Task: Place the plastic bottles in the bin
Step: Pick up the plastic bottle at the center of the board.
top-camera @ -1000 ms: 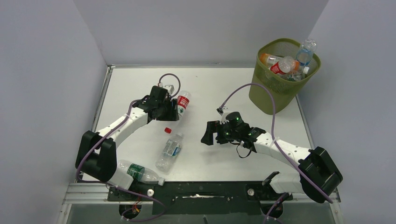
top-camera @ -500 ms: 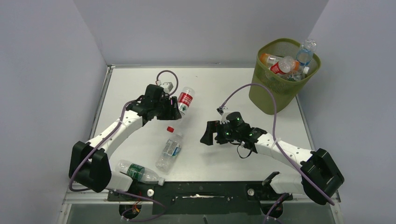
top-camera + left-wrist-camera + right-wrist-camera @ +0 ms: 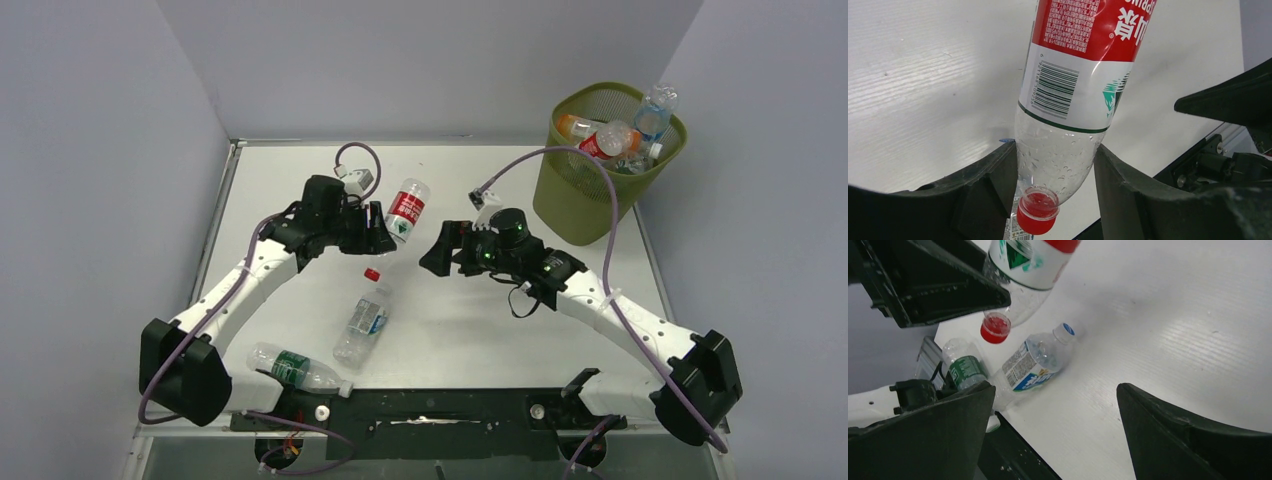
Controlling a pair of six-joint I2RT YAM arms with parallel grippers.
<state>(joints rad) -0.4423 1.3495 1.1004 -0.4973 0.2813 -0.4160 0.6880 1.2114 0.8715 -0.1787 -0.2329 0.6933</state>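
My left gripper [image 3: 379, 240] is shut on a clear bottle with a red label [image 3: 405, 211] and holds it above the table, red cap [image 3: 371, 273] pointing down. In the left wrist view the fingers [image 3: 993, 185] pinch its clear shoulder [image 3: 1058, 150]. My right gripper [image 3: 436, 256] is open and empty, just right of that bottle, which shows in the right wrist view [image 3: 1025, 262]. A blue-label bottle [image 3: 362, 322] and a green-label bottle [image 3: 295, 367] lie on the table. The olive-green mesh bin [image 3: 592, 185] stands at the far right with several bottles inside.
Grey walls close in the table on the left, back and right. A black rail [image 3: 430, 410] runs along the near edge between the arm bases. Purple cables loop over both arms, one [image 3: 590, 160] arching in front of the bin.
My left gripper has carried the red-label bottle up and to the right. My right arm has swung up and left toward it, its jaws still open.
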